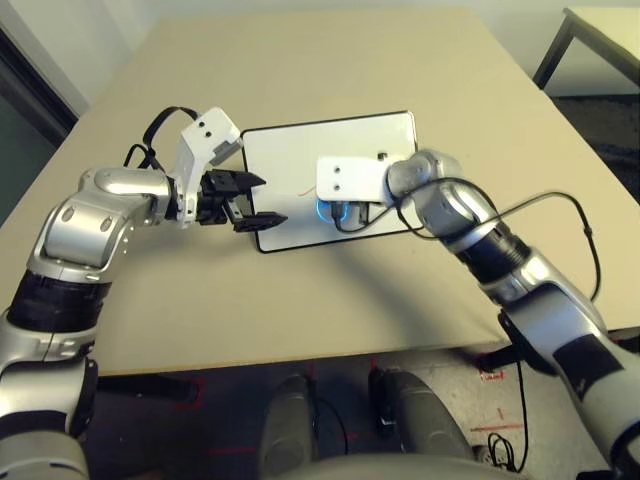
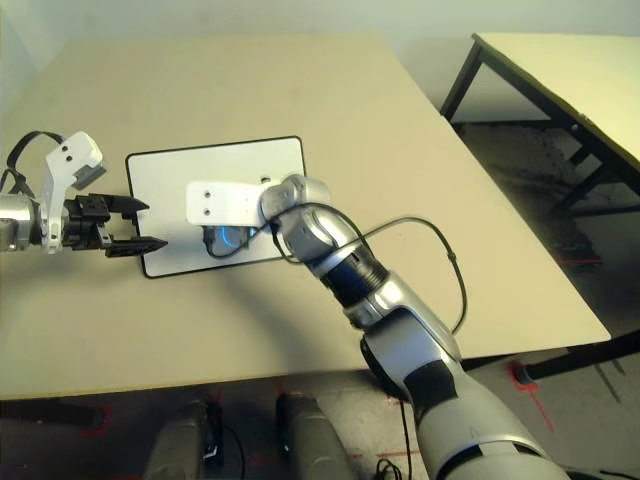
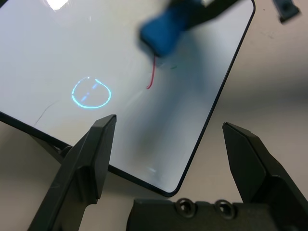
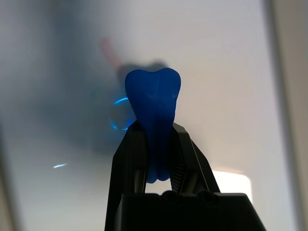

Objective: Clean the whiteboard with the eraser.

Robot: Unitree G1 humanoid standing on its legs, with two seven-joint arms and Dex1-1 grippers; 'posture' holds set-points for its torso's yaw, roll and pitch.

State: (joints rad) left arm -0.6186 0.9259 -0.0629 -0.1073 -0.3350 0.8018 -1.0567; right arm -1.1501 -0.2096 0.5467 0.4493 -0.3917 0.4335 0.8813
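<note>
Eraser [image 4: 153, 103] is pinched hard between the right gripper [image 4: 156, 159] fingers, squeezed at its waist so the free end bulges past the tips; it sits over the whiteboard [image 1: 290, 160] surface, and contact with the board cannot be confirmed. Red line [image 3: 153, 74] lies just beyond the eraser's free end, short and thin, running away from it. In the head views the board lies flat on the table [image 1: 330, 60], centre of scene, with the right gripper over its middle. Left gripper [image 1: 250, 200] is at the board's 8 o'clock corner, fingers spread wide well above the board near its left edge. Risk, my judgement: the board is not clamped, so a wiping stroke could push it across the table rather than clear the mark. Second risk: the eraser is deformed and held by a narrow section, so side load might twist it out of the pinch.
</note>
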